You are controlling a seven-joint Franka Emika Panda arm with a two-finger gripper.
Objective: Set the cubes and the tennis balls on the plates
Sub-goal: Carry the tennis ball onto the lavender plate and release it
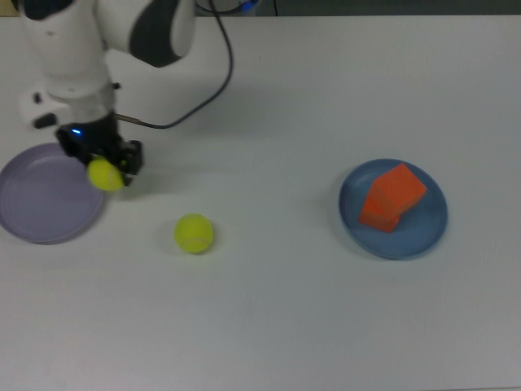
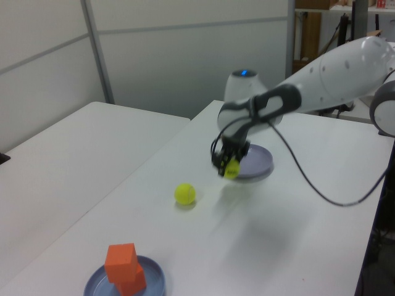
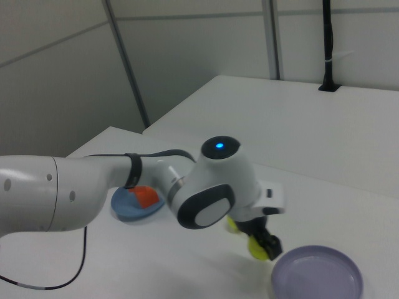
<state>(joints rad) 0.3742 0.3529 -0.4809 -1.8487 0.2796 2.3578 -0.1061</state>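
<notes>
Above the lavender plate [image 1: 45, 195]'s rim, near the desk [image 1: 269, 309]'s edge, the pincer [image 1: 106, 173] grips one tennis ball [image 1: 104, 175]; another [image 1: 194, 233] lies on open desk.

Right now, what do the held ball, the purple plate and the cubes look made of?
Held ball: fuzzy yellow-green felt, matte. Purple plate: probably plastic, smooth with a faint sheen. Cubes on the blue plate: solid matte orange, flat uniform faces; foam, wood or plastic, cannot tell which.
</notes>
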